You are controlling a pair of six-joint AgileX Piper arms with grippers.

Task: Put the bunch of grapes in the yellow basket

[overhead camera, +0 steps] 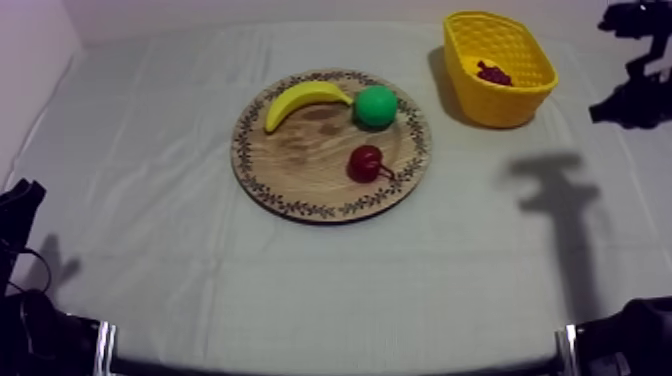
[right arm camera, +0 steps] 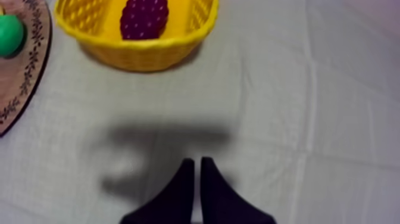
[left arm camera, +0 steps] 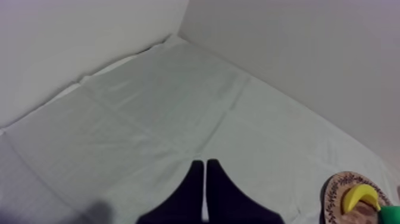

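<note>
The purple bunch of grapes [overhead camera: 493,73] lies inside the yellow basket [overhead camera: 520,95] at the table's far right; the right wrist view has the grapes [right arm camera: 144,18] in the basket [right arm camera: 140,52] too. My right gripper [right arm camera: 197,161] is shut on nothing and hangs over bare cloth a short way before the basket. In the top view my right arm [overhead camera: 632,98] comes in at the upper right, beside the basket. The wooden board [overhead camera: 300,165] sits mid-table. My left gripper [left arm camera: 205,164] is shut and empty above bare cloth, far from the board [left arm camera: 339,190].
On the board lie a banana [overhead camera: 303,98], a green ball [overhead camera: 376,105] and a small red fruit [overhead camera: 365,163]. My left arm [overhead camera: 20,215] rests low at the left edge. The right arm's shadow [overhead camera: 555,185] falls on the cloth below the basket.
</note>
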